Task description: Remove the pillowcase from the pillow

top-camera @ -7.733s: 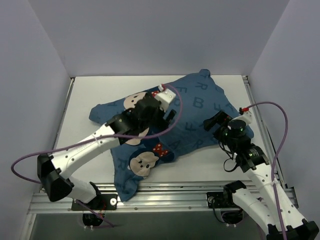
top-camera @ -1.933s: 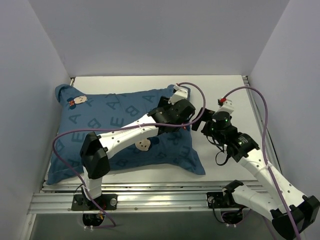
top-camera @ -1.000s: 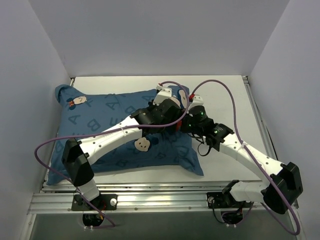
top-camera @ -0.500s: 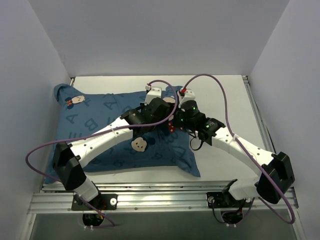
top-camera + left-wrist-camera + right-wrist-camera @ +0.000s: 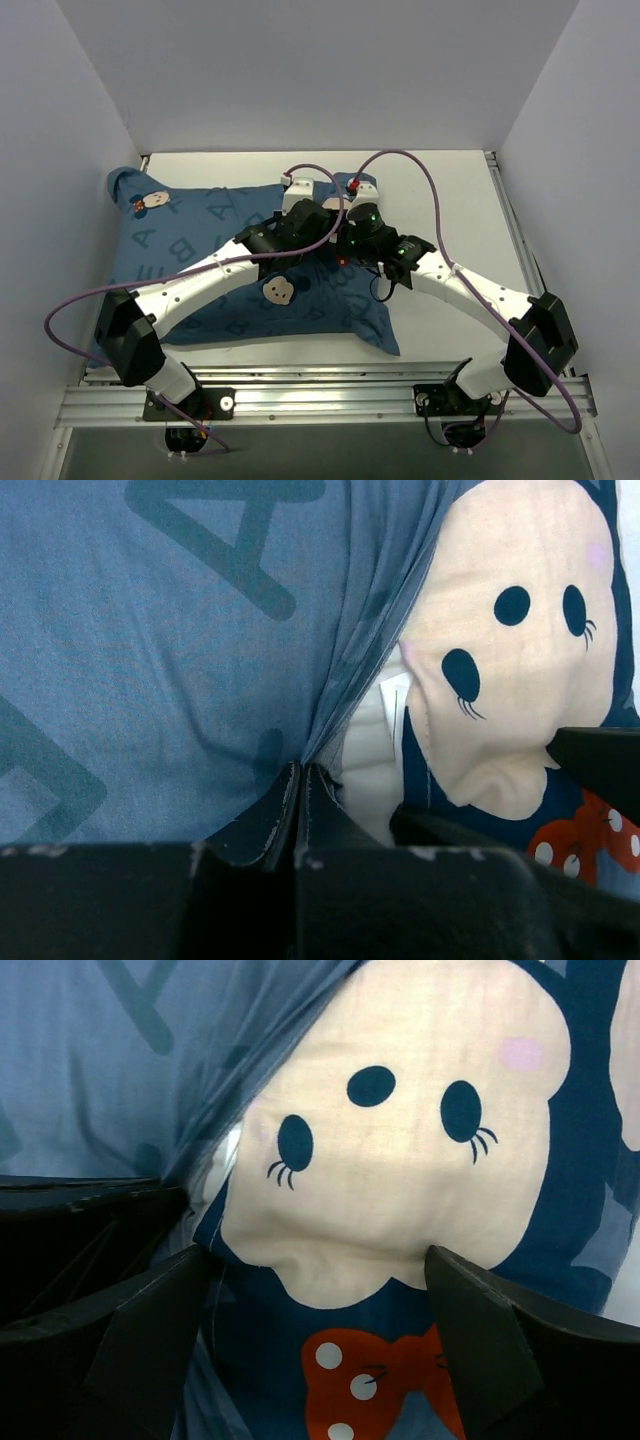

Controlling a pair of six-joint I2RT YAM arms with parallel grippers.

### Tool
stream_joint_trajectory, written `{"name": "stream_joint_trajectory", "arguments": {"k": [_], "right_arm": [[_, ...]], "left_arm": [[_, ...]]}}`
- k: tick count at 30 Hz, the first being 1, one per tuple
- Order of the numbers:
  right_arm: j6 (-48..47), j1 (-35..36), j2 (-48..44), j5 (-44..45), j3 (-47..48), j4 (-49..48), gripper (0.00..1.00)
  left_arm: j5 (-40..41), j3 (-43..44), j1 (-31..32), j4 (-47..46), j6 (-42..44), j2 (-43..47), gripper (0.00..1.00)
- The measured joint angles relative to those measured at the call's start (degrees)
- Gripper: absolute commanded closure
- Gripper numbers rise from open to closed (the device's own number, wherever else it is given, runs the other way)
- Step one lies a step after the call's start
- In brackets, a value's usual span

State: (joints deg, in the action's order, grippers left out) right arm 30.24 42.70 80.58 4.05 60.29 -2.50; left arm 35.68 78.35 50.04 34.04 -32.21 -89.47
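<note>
The pillowcase (image 5: 190, 260) is laid on the left half of the white counter (image 5: 450, 190). It is soft and dark blue, printed with darker letters and cream mouse faces with red dotted bows. A wrinkly fold of it is pinched tight by the left tool (image 5: 300, 775). A bit of white pillow (image 5: 365, 745) is seen in the gap. The right tool (image 5: 315, 1260) is held wide apart over one mouse face.

the pillowcase (image 5: 200, 265) lies across the left and middle of the table (image 5: 455, 200), the pillow (image 5: 365, 742) inside it. reaching in from the near edge, the left gripper (image 5: 300, 785) sits just left of the right gripper (image 5: 315, 1260), both on the pillowcase's far right part.
</note>
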Motion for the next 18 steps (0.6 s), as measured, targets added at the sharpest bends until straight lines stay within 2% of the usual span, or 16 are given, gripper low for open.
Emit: {"name": "stream_joint_trajectory", "arguments": {"k": [3, 4, 7, 11, 15, 18], "right_arm": [[0.31, 0.39, 0.74, 2.86, 0.00, 0.68, 0.52], [0.52, 0.46, 0.74, 4.22, 0.00, 1.44, 0.69], [1.90, 0.22, 0.61, 8.22, -0.22, 3.67, 0.90], [4.24, -4.57, -2.75, 8.17, -5.20, 4.17, 1.00], [6.69, -13.73, -9.40, 3.80, -12.28, 4.42, 1.00], [8.41, -20.15, -14.64, -4.13, -18.12, 2.38, 1.00]], "left_arm": [[-0.42, -0.92, -0.24, -0.79, -0.42, 0.57, 0.98], [-0.57, -1.25, -0.37, -1.01, -0.48, 0.79, 0.98], [-1.36, -2.45, -1.07, -1.73, -0.63, 1.62, 0.98], [-2.89, -4.87, -2.80, -3.32, -0.81, 3.48, 0.98], [-4.98, -8.63, -5.29, -4.96, -1.46, 6.40, 0.98], [-6.91, -10.60, -6.45, -5.75, -1.90, 8.46, 0.98]]}}
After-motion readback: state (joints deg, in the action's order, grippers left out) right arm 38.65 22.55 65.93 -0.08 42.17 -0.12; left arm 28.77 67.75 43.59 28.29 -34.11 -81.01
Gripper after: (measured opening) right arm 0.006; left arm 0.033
